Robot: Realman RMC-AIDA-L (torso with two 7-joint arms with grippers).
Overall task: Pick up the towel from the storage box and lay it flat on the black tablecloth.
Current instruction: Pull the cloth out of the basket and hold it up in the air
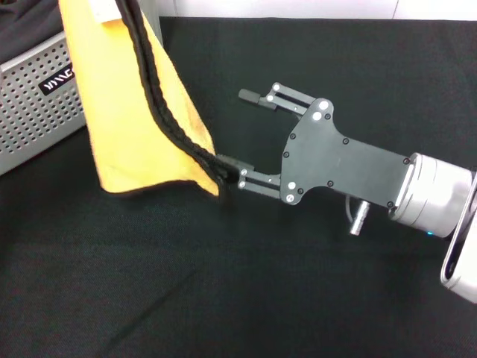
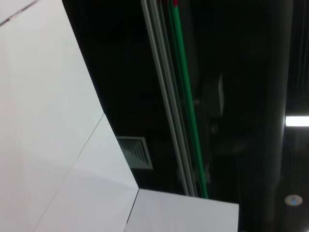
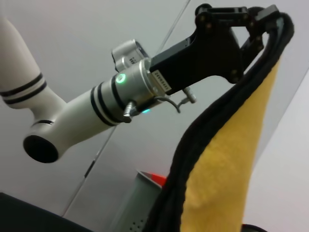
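Towel hangs over the black tablecloth

Storage box first, at the far left of our head view: grey perforated wall, black label, resting on the black tablecloth. Just beside it we see the towel hanging, yellow-orange face toward us, its black edging running down in a doubled fold, its lower edge well above the cloth. Our right wrist view shows who holds it up: the left gripper, closed on the towel's top edge high above. Moving right, our right gripper reaches in low from the right, jaws spread wide; its lower finger touches the towel's bottom corner, the upper finger stands apart in open air, gripping nothing.
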